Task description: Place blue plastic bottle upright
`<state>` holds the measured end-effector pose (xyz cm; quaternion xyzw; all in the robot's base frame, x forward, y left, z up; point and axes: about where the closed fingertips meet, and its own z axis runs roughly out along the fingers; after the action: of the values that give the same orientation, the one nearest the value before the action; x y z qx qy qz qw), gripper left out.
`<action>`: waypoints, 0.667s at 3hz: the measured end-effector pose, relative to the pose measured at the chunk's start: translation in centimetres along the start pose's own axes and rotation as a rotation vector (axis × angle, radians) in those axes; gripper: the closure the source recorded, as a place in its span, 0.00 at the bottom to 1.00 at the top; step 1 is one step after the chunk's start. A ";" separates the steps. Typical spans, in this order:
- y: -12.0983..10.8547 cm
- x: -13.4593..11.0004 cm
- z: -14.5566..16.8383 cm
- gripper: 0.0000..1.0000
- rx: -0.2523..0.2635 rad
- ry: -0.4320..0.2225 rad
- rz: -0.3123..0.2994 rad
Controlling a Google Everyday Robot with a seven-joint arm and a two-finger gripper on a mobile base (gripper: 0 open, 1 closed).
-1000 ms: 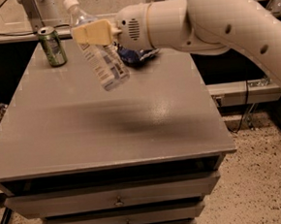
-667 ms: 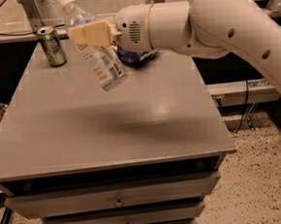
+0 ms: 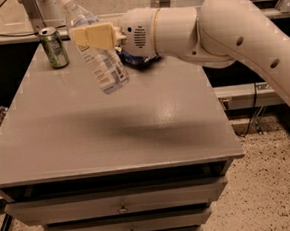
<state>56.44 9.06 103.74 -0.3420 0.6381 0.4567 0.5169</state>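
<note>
bottle (image 3: 104, 66) clamped in gripper (image 3: 96, 36), held tilted above table (image 3: 151, 137), far left; if released this slanted, likely toppled, maybe knocked into can (image 3: 54, 47)

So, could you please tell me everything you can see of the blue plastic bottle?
The bottle is clear plastic with a white screw cap and a pale blue-and-white label. It is held tilted in the air above the grey table, with the cap uppermost and leaning toward the green can and the base lowest. Only the gripper touches it, shut across its upper body.
</note>
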 end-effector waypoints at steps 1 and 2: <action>0.2 0.0 -0.7 1.00 -0.054 -0.119 -0.030; 1.1 0.1 -1.1 1.00 -0.129 -0.184 -0.138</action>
<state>55.04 8.40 103.95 -0.3741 0.5323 0.4897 0.5804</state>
